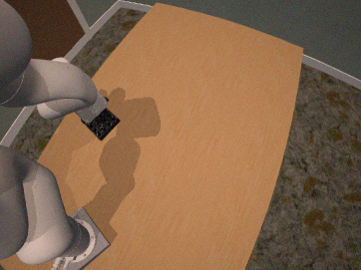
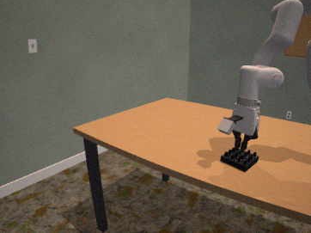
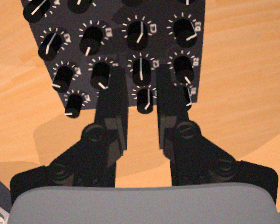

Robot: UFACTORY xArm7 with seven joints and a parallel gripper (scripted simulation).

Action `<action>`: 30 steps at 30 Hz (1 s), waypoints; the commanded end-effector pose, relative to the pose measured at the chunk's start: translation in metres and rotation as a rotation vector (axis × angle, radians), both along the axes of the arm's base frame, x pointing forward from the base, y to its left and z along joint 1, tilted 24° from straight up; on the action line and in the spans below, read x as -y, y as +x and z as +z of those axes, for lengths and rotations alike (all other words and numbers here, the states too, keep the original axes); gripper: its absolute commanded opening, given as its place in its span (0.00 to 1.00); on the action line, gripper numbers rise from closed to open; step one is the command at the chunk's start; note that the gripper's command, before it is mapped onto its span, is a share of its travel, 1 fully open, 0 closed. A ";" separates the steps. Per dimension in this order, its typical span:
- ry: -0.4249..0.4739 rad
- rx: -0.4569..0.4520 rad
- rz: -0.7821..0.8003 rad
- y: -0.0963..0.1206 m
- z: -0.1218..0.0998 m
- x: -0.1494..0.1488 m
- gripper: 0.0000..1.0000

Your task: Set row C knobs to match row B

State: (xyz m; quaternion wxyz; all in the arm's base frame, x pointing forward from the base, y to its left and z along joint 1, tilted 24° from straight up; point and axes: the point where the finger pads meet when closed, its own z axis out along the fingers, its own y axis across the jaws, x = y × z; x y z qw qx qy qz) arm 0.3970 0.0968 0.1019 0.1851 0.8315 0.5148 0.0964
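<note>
Green walls and a mottled carpet frame our wooden desk [image 1: 209, 131], its grain running along a curved top. Our pincer [image 3: 143, 100] is set narrow, its two black fingers straddling one small knob [image 3: 145, 96] in the second row from the box's near edge; whether the pads press on it, we cannot tell. From the wrist we see the box [image 3: 119, 35] as a flat dark panel with four rows of round black knobs, each crossed by a white line and ringed by short white marks. The printed names are too blurred to read. From the side the box [image 2: 240, 158] stands near the desk's front edge, directly under the white arm's blocky grey wrist. From above, the arm's rounded links hide part of the speckled black box [image 1: 102, 123].
</note>
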 end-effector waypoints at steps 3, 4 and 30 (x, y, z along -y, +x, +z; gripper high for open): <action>0.001 0.002 0.001 0.001 0.001 -0.001 0.19; 0.001 0.002 0.001 0.001 0.001 -0.001 0.19; 0.001 0.002 0.001 0.005 -0.010 0.002 0.19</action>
